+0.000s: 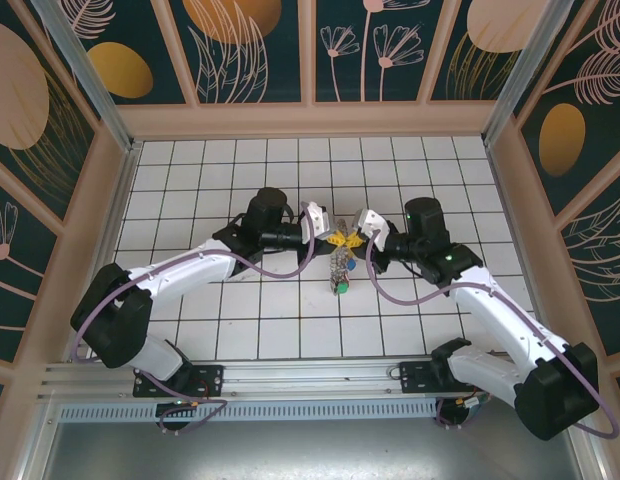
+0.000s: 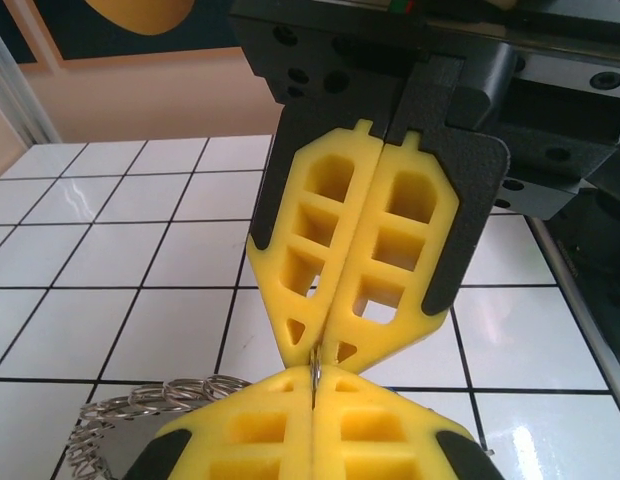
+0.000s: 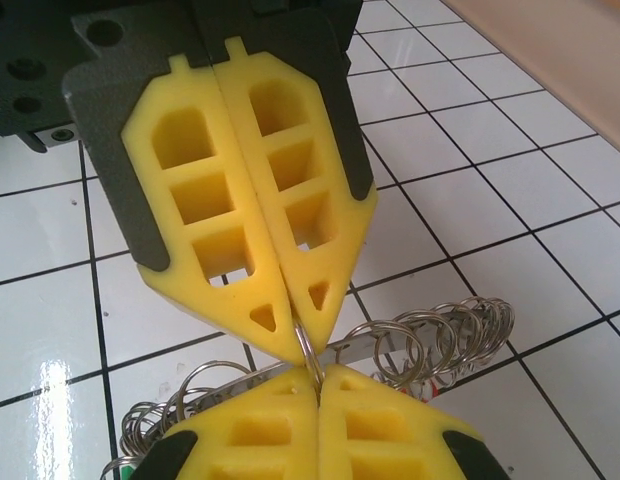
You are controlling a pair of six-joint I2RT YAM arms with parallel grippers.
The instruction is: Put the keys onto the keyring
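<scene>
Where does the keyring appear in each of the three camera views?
Top view: the keyring shows at centre, just under where two pairs of yellow jaws meet.
Left wrist view: keyring at bottom centre, a thin wire pinched between the jaws.
Right wrist view: keyring at lower centre, pinched likewise.
Shared landmark: yellow jaws meeting tip to tip.

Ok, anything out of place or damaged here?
Nothing stands out. The left gripper and right gripper, both shut, pinch the thin round metal keyring tip to tip; the small silvery rings are bunched beside it.
</scene>
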